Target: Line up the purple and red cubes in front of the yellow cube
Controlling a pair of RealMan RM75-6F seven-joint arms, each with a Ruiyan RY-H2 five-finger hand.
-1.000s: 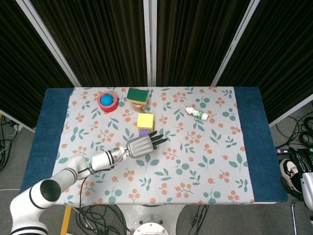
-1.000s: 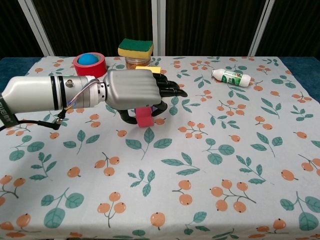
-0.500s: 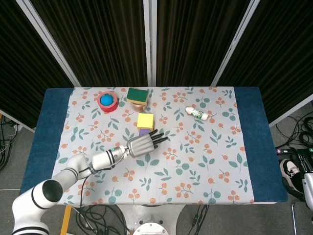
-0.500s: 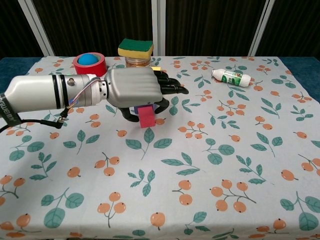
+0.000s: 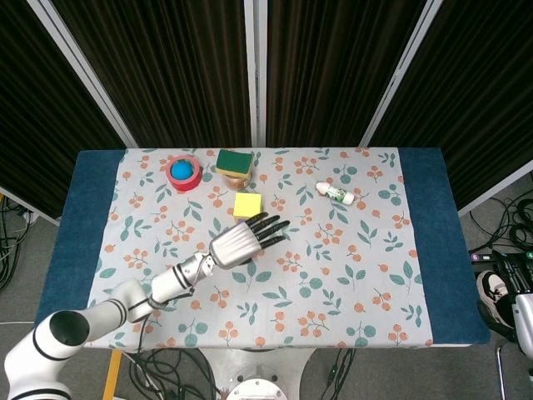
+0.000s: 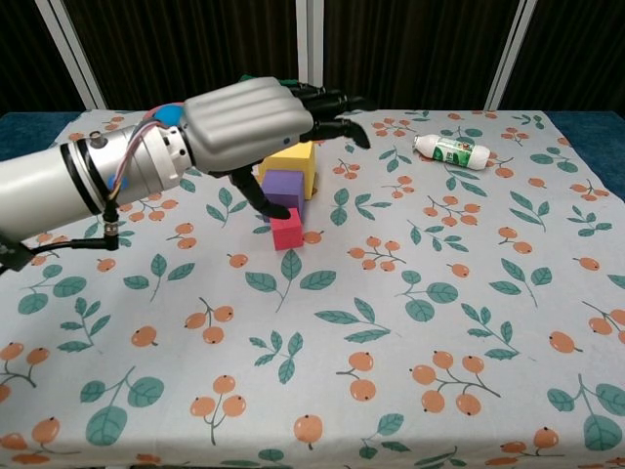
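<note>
Progress: judging by the chest view, the row looks built. The red cube (image 6: 286,231) sits nearest the camera, the purple cube (image 6: 284,188) is just behind it and touching or nearly so, and the yellow cube (image 6: 292,163) stands behind that.
Remaining: little, it seems. The red cube sits a touch right of the purple one's centre, so the line is slightly staggered; a small nudge might tidy it, otherwise the arm only needs to clear away.
Left robot hand (image 6: 256,115): raised over the cubes with fingers spread and extended forward, holding nothing. A dark thumb or fingertip hangs down close to the purple cube's left face; contact cannot be told.
Right robot hand: visible only at the right edge of the head view.
Head view: the left robot hand (image 5: 241,242) covers the purple and red cubes, so only the yellow cube (image 5: 246,205) shows.
Cubes: plain matte blocks with flat faces and square edges; they read as foam or painted wood, which one is unclear.
Robot hand surface: smooth silver-grey shell on the back, black fingers.
Table (image 6: 449,322): covered with a pale cloth printed with green leaves and orange berries.
Other things: a small white bottle (image 6: 449,150) with a green label lies on its side, well apart from the cubes.
</note>
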